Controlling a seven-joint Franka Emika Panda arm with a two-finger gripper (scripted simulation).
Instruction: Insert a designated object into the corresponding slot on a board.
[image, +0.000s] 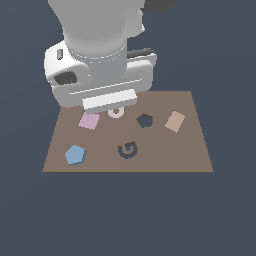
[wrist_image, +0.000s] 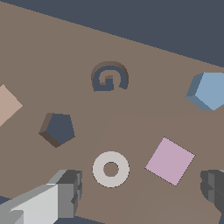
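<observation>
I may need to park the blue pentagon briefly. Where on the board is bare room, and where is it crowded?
On the board, the bare patches are the near strip right of the G cutout, below the tan square, and the stretch between the blue pentagon and the G. It is crowded around the pink square, white ring and pentagon slot, beneath the hand.

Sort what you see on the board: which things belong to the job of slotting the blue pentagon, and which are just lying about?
Job: blue pentagon, pentagon slot, board, gripper.
Lying about: pink square, tan square, white ring, G cutout.
</observation>
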